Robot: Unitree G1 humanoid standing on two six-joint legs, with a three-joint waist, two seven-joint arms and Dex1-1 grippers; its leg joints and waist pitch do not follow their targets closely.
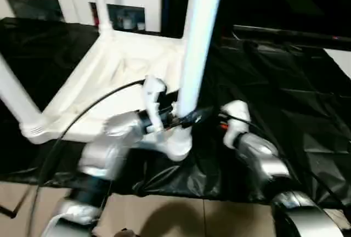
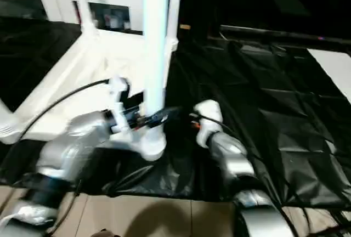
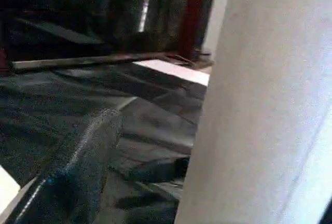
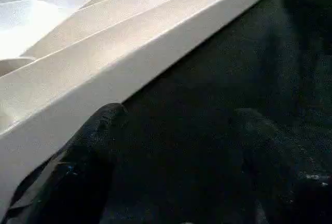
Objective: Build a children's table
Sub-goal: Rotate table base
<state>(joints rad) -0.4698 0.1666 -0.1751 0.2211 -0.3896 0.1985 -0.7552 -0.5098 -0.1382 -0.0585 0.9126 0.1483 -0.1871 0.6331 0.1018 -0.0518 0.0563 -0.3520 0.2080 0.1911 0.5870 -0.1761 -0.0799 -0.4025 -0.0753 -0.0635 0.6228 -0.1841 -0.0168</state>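
Observation:
The children's table point(image 1: 109, 78) lies upside down on the black-covered work table, its ribbed white underside facing up. Four white legs rise from its corners: a near one point(image 1: 197, 45), two far ones point(image 1: 101, 4) and a left one point(image 1: 16, 100). My left gripper point(image 1: 184, 117) reaches the near leg just above its corner socket point(image 1: 178, 146). It is open. The leg point(image 3: 259, 105) stands close beside one dark finger point(image 3: 78, 172) with a gap between them. My right gripper point(image 4: 176, 156) is open low over the black cover, one finger point(image 4: 88, 151) against the tabletop's side edge point(image 4: 155, 63).
The black cover point(image 1: 285, 100) lies wrinkled to the right, and its front edge hangs over the tiled floor point(image 1: 181, 215). White cabinets with glass doors point(image 1: 38, 1) stand behind. A black cable point(image 1: 71, 122) runs along my left forearm.

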